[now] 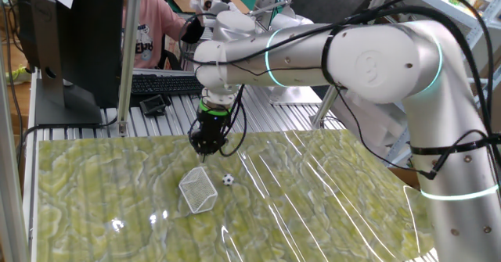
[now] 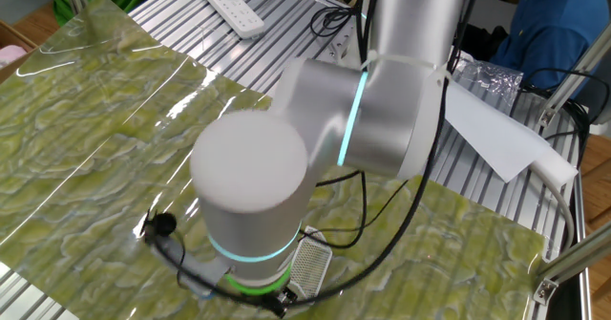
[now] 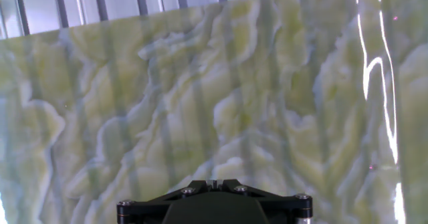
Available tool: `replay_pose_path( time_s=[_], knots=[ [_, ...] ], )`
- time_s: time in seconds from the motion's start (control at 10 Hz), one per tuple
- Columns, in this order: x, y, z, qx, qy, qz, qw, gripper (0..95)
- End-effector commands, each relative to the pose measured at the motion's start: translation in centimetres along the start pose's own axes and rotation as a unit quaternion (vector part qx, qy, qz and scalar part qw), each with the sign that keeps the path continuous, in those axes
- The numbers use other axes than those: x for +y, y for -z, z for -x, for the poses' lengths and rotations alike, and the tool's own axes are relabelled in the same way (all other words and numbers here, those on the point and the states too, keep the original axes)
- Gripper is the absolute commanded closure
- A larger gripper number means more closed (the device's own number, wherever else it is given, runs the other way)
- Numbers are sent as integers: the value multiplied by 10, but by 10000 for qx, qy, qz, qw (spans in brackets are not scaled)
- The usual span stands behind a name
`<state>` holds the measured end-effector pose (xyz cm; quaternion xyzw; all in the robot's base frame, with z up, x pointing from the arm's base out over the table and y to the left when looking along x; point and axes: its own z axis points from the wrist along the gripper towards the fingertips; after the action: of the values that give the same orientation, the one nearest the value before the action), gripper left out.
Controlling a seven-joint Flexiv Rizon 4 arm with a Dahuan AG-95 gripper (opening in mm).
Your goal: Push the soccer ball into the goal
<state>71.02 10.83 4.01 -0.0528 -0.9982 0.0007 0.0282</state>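
The soccer ball [image 1: 228, 180] is a tiny white ball with black patches on the green marbled mat [image 1: 329, 199]. It lies just right of the goal [image 1: 198, 190], a small white mesh wedge. The goal also shows in the other fixed view [image 2: 310, 266], half hidden under the arm; the ball is hidden there. My gripper [image 1: 207, 145] points down over the mat, behind the goal and ball and touching neither. In the hand view the gripper [image 3: 215, 182] has its fingertips together and holds nothing; only mat and slatted table show ahead of it.
A keyboard [image 1: 160, 82] and a monitor [image 1: 70, 35] stand behind the mat on the slatted table. A power strip [image 2: 232, 9] and a white sheet [image 2: 496, 134] lie at the table's other side. People sit close to the table edges.
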Motion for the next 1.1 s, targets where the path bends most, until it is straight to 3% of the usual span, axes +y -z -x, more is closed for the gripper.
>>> replay_pose_path(
  time_s=[0.1, 0.7, 1.1],
  knots=[
    [-7, 1, -5, -40, 65, -42, 10000, 950],
    [-18, 0, -6, -29, 218, -48, 9997, 950],
    [-29, 2, -8, -43, 498, -142, 9987, 950]
  ],
)
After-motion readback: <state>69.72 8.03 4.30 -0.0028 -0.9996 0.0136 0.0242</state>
